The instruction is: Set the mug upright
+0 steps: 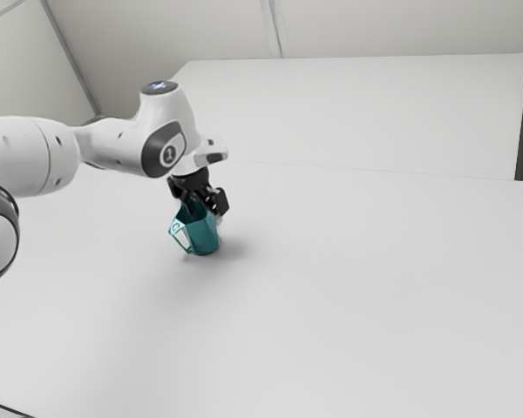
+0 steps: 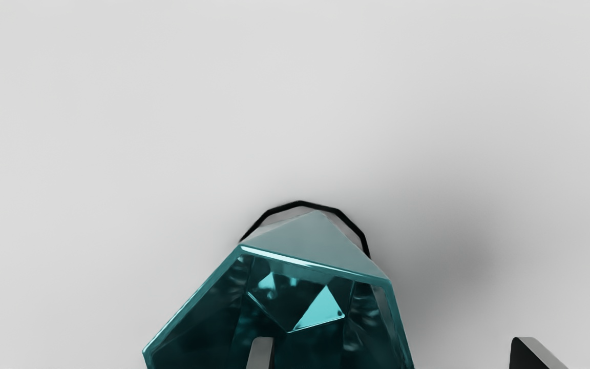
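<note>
The teal faceted mug (image 1: 204, 235) is on the table, its opening facing up and its body seeming to lean slightly toward the exterior view's left, where its handle is. Whether its base rests flat, I cannot tell. My gripper (image 1: 207, 209) is right over the rim, fingers spread. In the wrist view the mug (image 2: 315, 241) lies beneath the gripper (image 2: 391, 348): one finger (image 2: 261, 353) reaches into the opening, while the other stands outside, apart from the wall. A dark-edged base shows past the rim.
The white table (image 1: 349, 296) extends around the mug, with a soft shadow beside it. Another pale surface (image 1: 357, 113) lies beyond the table's far edge, before the walls. A dark line crosses the exterior view's lower left corner.
</note>
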